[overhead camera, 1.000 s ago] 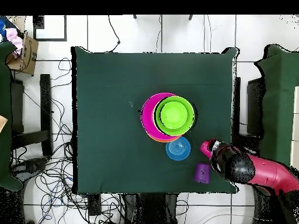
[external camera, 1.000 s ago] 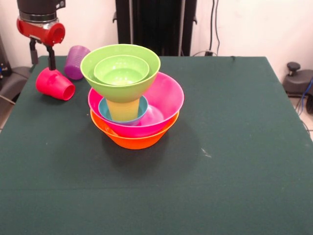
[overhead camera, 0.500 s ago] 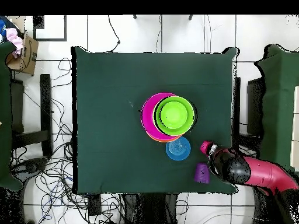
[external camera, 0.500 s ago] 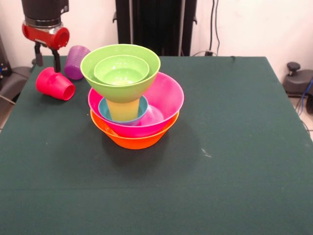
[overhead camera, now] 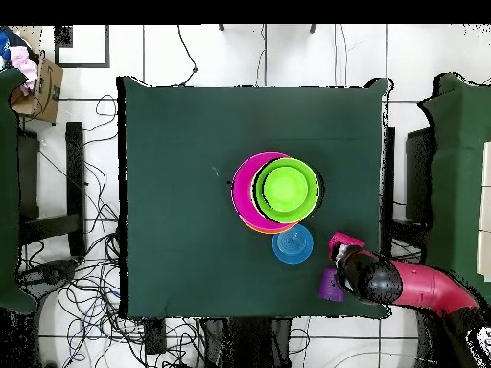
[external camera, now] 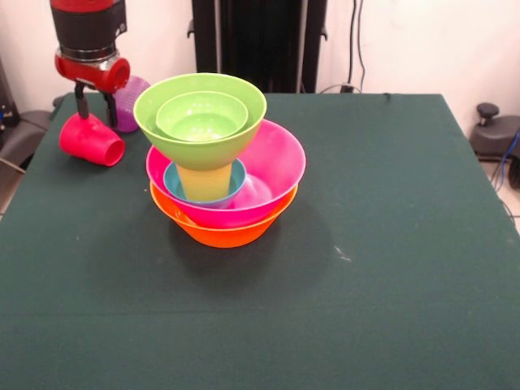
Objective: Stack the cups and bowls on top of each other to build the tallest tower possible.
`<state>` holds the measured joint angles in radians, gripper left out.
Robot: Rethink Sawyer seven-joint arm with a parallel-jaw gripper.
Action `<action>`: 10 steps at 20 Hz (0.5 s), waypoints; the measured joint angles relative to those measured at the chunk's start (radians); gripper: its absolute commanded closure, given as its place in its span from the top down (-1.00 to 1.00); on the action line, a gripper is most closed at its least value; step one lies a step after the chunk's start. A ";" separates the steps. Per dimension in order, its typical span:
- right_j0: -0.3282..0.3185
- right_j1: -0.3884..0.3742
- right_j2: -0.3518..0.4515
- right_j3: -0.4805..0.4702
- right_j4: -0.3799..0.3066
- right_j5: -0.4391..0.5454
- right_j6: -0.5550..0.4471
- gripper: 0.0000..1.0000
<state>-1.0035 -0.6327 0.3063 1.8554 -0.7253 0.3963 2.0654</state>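
The end effector (external camera: 95, 101) hangs with its 2 fingers spread and empty, between the tipped red cup (external camera: 91, 140) and the purple cup (external camera: 130, 104). The tower (external camera: 219, 158) stands mid-bench (external camera: 390, 268), with 1 blue bowl (overhead camera: 292, 244) just beside it.

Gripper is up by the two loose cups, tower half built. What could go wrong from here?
1. The open gripper hangs between the red cup, lying on its side, and the purple cup; a descent could knock either toward the table's edge.
2. The green bowl balances on the narrow yellow cup; adding anything on top could tip the tower.
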 measured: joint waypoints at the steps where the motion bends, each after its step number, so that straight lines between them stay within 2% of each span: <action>1: -0.002 -0.002 0.000 0.000 0.000 0.000 0.000 1.00; 10: -0.023 -0.007 0.000 0.000 -0.001 0.000 0.000 1.00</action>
<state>-1.0270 -0.6401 0.3068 1.8557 -0.7260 0.3963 2.0654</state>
